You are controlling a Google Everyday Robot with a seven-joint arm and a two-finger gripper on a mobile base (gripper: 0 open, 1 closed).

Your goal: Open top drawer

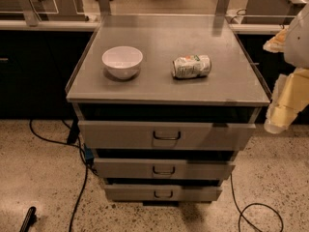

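Floor: dark cables (79,187) trail over the speckled floor below the desk's front left corner
Lower drawers: the bottom drawer (125,193) and the middle drawer (125,168) sit stacked, each narrower than the one above
Top drawer: the top drawer (120,134) lies directly under the desk's front edge and spans it almost corner to corner; its long axis runs along that edge, and its dark loop handle (166,136) sits at the middle; a dark gap shows above the front panel
Gripper: the gripper (279,114) hangs just outside the desk's front right corner, pointing down, touching nothing; nothing shows in its hold, and it is fully open
Relation: the handle lies away from the gripper toward the middle of the front edge; the gripper must likely cross along that edge, then pull square to the drawer's long axis
Desk top: on the desk (159,88) a white bowl (122,62) stands toward the left edge, a crushed can (191,66) on its side beside it, apart
Beyond: dark counters behind the far edge
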